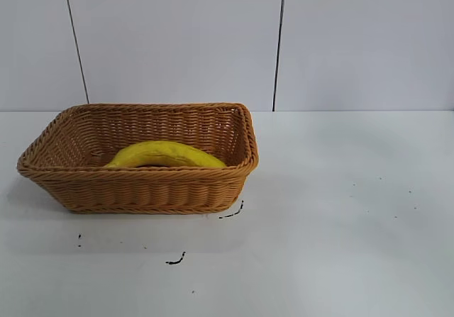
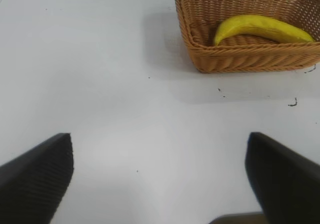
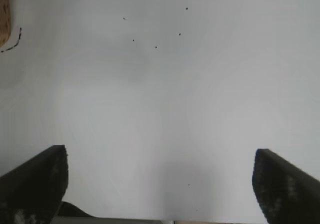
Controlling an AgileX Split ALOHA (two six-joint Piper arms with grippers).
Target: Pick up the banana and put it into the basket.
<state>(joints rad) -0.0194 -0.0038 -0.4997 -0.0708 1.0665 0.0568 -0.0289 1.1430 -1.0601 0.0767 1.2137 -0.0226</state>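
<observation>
Exterior view: one banana (image 1: 167,154), one basket (image 1: 142,189)

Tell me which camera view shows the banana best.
The left wrist view: the banana lies in the basket, visible nearly end to end. The exterior view shows only its upper arc above the near rim. The right wrist view shows none of it.
</observation>
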